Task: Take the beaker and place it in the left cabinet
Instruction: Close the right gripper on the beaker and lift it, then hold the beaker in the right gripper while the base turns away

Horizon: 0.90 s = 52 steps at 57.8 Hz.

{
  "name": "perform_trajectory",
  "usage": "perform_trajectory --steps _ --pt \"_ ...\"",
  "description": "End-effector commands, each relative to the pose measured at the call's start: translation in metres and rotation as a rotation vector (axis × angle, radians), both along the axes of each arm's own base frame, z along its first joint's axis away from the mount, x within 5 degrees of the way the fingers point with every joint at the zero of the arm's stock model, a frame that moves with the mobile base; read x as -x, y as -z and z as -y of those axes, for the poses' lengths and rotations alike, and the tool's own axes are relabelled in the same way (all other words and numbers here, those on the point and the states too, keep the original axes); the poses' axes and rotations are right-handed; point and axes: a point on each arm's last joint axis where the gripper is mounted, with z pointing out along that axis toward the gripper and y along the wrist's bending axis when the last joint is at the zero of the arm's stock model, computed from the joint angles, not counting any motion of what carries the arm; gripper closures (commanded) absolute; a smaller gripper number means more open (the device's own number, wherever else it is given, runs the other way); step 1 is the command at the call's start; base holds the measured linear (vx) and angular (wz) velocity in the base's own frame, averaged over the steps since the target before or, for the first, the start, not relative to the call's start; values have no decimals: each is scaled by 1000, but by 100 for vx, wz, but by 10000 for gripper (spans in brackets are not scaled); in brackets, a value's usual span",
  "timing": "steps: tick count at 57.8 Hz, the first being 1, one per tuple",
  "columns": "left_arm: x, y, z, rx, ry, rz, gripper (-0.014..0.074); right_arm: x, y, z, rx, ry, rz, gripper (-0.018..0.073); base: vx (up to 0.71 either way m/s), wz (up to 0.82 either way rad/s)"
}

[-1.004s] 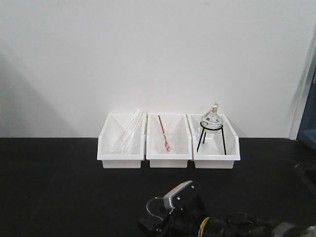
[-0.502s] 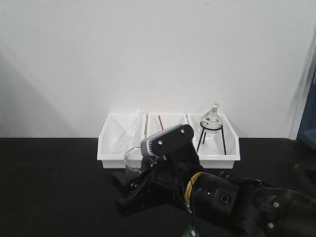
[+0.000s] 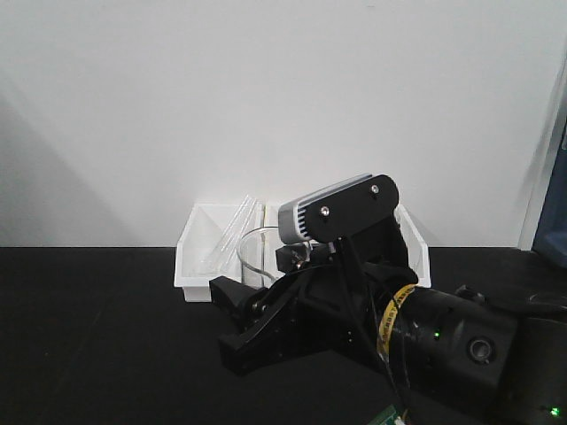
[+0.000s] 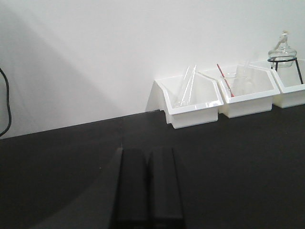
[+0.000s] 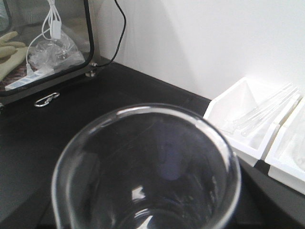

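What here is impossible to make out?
Front view: the right arm blocks most of the middle bin and right bin.
Right wrist view: the beaker fills the frame, hiding the right gripper; its base is cut off.
Right wrist view: a glass-fronted case is cropped by the edge.

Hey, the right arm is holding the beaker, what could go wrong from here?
The beaker is smooth glass in the right fingers; a fast swing could let it slip.
The left bin of glass tubes sits behind it, so a careless turn might clip them.
A glass case and a metal clip lie to the left, possibly in the path.
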Motion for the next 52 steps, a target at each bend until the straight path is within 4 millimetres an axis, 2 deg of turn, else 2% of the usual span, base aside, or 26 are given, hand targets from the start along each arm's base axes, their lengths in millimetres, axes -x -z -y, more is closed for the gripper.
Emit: perform_trajectory --steps 1,52 --pt "2 -3 0 17 5 85 595 7 -28 4 -83 -29 82 545 0 0" --pt "2 -3 0 17 5 85 595 6 -26 4 -75 -24 76 543 0 1"
